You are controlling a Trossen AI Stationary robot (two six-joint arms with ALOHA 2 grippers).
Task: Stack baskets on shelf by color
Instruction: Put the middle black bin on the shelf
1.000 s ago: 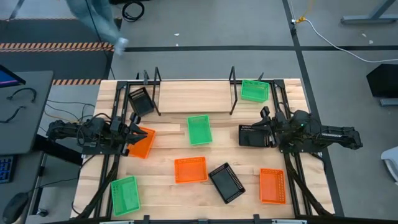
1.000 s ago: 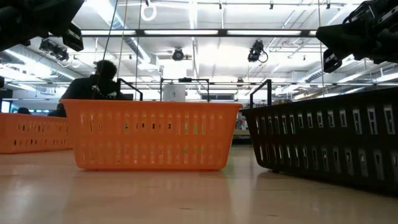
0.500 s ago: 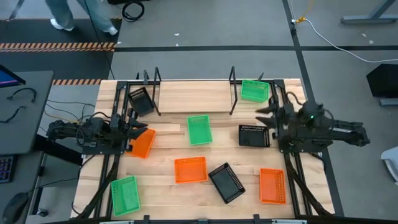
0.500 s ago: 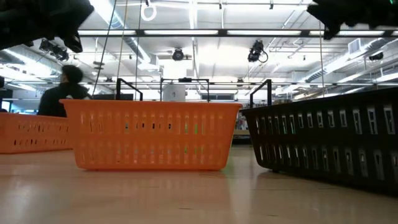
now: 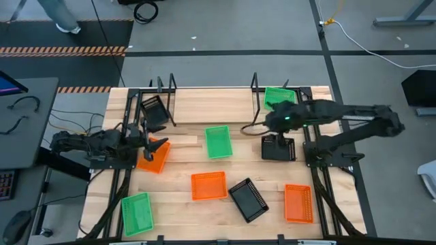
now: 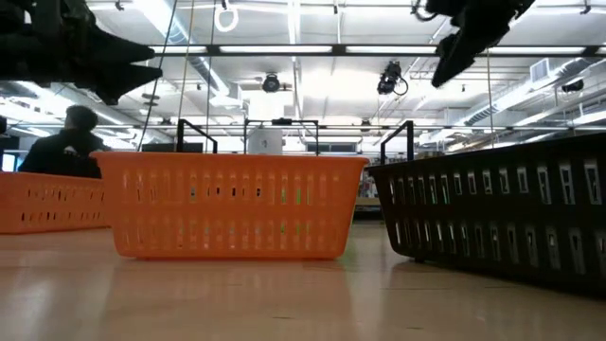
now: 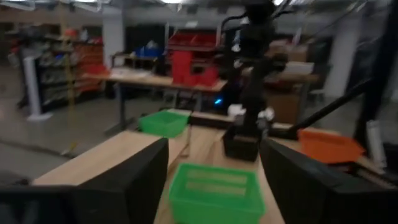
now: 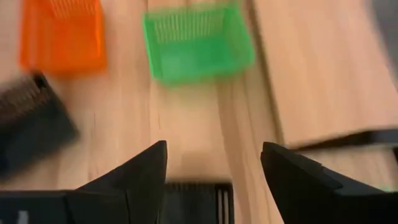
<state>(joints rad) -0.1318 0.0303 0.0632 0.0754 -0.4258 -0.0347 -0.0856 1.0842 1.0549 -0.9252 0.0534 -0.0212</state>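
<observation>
Both grippers are open and hold nothing. My left gripper hovers at the table's left, just over the rim of an orange basket that stands on the table. My right gripper hangs in the air by the shelf's right upright, above and just beyond a black basket on the table. A green basket sits at the shelf's right end. A black one lies tilted at its left end. A green basket lies ahead of the right fingers.
Loose on the table are a green basket in the middle, an orange and a black one toward the near edge, an orange one near right and a green one near left. A person is beyond the table.
Both grippers have opened. My left gripper has opened above the orange basket, which stays in place. My right gripper has swung toward the table's far edge and middle; the black basket rests where it was.
</observation>
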